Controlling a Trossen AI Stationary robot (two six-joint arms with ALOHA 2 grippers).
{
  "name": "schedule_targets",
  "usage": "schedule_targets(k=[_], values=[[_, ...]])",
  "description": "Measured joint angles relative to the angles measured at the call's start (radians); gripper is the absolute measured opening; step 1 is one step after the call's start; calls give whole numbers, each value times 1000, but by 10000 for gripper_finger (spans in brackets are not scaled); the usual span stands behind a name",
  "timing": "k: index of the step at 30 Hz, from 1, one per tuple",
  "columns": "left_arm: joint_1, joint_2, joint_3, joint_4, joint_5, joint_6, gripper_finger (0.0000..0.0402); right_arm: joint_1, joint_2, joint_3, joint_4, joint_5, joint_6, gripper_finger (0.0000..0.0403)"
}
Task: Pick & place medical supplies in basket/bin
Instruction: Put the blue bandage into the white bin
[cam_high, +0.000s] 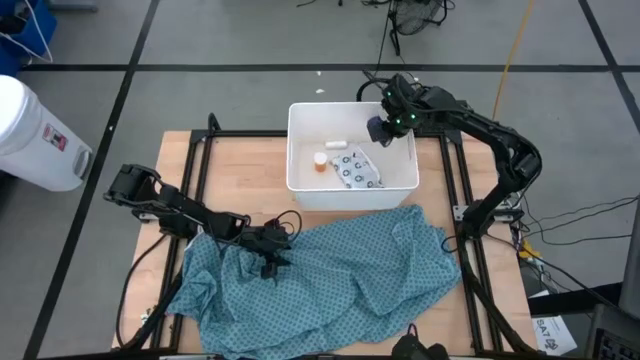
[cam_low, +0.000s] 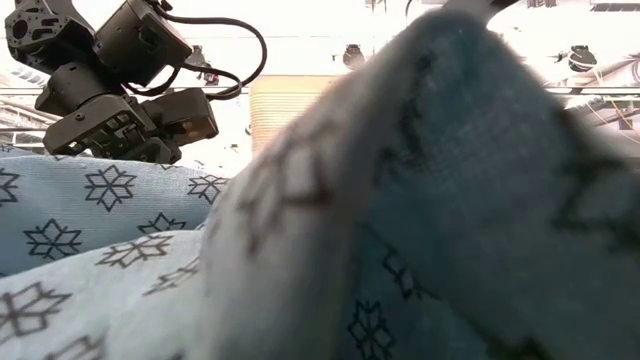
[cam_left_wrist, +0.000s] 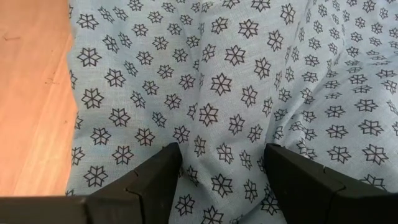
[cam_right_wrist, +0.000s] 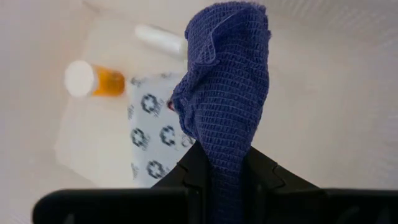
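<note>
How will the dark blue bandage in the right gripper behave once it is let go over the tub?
The dark blue bandage looks soft: its woven top is crumpled above the right gripper, so it probably gives when squeezed. Likely light; it should drop into the tub without rolling far.

Robotics lab: framed wooden table (cam_high: 250, 165), taped grey floor (cam_high: 200, 40), loose cables (cam_high: 415, 15).

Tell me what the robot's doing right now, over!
Right pincer shut on blue bandage roll, above bin. Left pincer open over cloth. Nothing blocking.
</note>
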Motion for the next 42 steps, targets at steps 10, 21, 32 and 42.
schedule_targets(k=[10, 21, 32, 42], values=[[0, 0, 0, 1, -6, 21, 243, 138, -6, -3, -15, 147, -51, 43], [0, 0, 0, 21, -8, 23, 243, 210, 22, -3, -88, 150, -77, 43], [0, 0, 0, 21, -9, 32, 243, 227, 23, -4, -23, 109, -308, 43], [0, 0, 0, 22, -9, 34, 243, 313, 21, -7, 49, 397, -413, 43]])
